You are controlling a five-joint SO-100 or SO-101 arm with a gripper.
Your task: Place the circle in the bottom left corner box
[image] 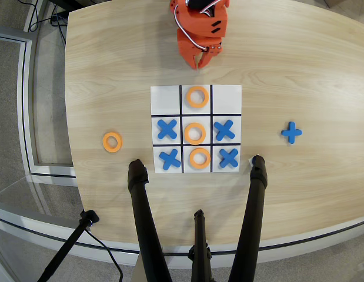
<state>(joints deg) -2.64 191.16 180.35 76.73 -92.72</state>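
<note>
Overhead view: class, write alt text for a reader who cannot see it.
An orange gripper hangs above a tic-tac-toe board holding three orange rings in its middle column and four blue crosses. A spare ring lies left of it, a blue cross right.
</note>
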